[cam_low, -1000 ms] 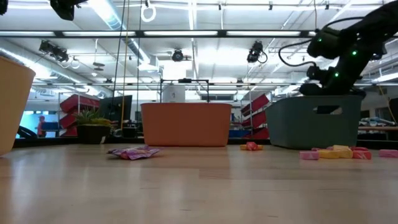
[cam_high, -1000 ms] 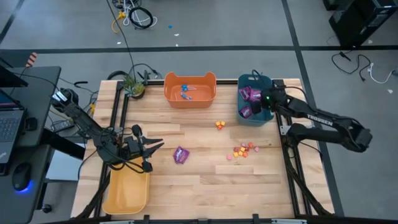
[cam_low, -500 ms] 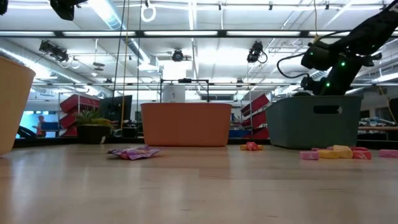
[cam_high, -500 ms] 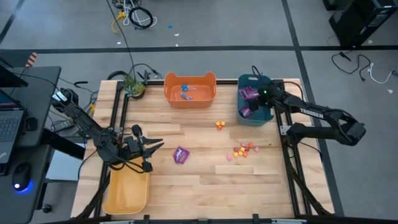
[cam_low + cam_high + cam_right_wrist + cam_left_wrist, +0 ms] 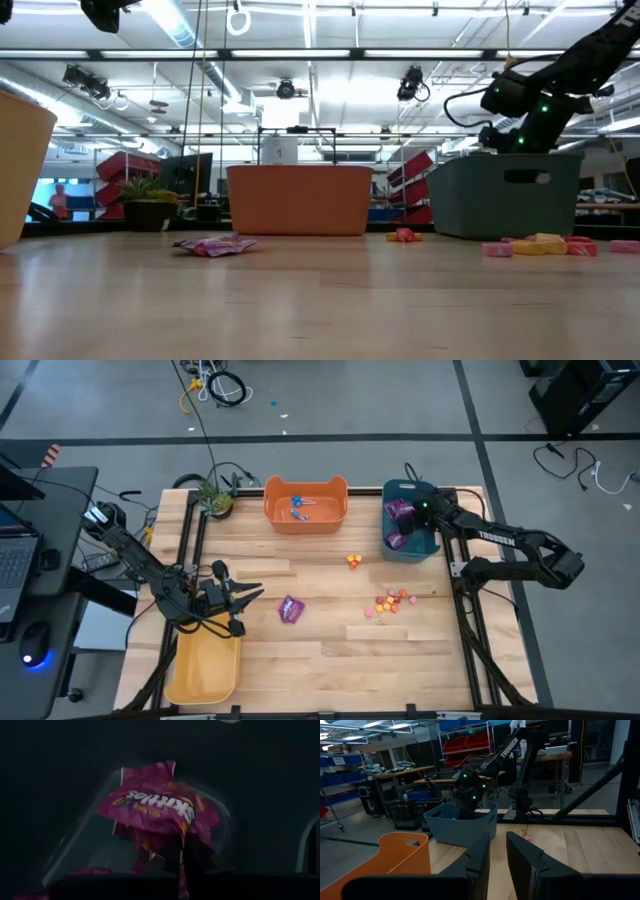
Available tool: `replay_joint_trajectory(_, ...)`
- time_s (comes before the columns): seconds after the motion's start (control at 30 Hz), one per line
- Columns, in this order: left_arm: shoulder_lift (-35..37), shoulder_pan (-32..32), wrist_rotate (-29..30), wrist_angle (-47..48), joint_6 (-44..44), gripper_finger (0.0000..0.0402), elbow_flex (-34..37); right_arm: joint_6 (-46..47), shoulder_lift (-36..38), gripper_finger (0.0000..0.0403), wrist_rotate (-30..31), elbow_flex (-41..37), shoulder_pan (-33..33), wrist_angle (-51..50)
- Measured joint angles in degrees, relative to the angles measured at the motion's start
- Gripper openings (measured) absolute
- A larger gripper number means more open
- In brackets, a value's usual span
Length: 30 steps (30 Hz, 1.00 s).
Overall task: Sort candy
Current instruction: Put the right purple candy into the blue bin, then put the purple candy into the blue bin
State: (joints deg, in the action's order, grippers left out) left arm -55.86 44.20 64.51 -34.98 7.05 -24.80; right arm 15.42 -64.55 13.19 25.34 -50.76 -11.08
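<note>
Right gripper (image 5: 418, 520): hung inside the teal bin (image 5: 432, 546), fingers pinched almost together on the lower edge of a purple packet (image 5: 157, 812).
Grip: thin; the packet dangled from the fingertips, crumpled.
Below it: more purple packets (image 5: 397, 540) on the bin floor, though their number was hard to tell.
Release: probably best to open fully while low in the bin, then lift straight up clear of the wall.
Farther out: a loose purple packet (image 5: 291, 609) and small orange and pink pieces (image 5: 390, 602) lay on the table (image 5: 330, 660); blue lollipops (image 5: 299, 508) lay in the orange bin (image 5: 305, 518).
Left gripper (image 5: 252, 593): waited partly open and empty, by the yellow bin (image 5: 203, 670).
</note>
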Motion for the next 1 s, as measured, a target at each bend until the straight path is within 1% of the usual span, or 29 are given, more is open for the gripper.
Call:
replay_joint_trajectory(0.53, -0.01, -0.01, 1.46, -0.02, -0.04, 0.0067, 0.00, -0.62, 0.04, 0.0085, -0.66, 0.11, -0.02, 1.43)
replay_joint_trajectory(0.83, 0.00, -0.01, 1.51, -0.02, -0.07, 0.0067, 0.00, -0.64, 0.04, 0.0130, -1.25, 5.86, 0.38, -6.49)
replay_joint_trajectory(1.0, -0.01, -0.01, 1.51, -0.02, -0.07, 0.0067, 0.00, -0.30, 0.07, 0.0147, -1.31, 9.76, 1.69, -12.95)
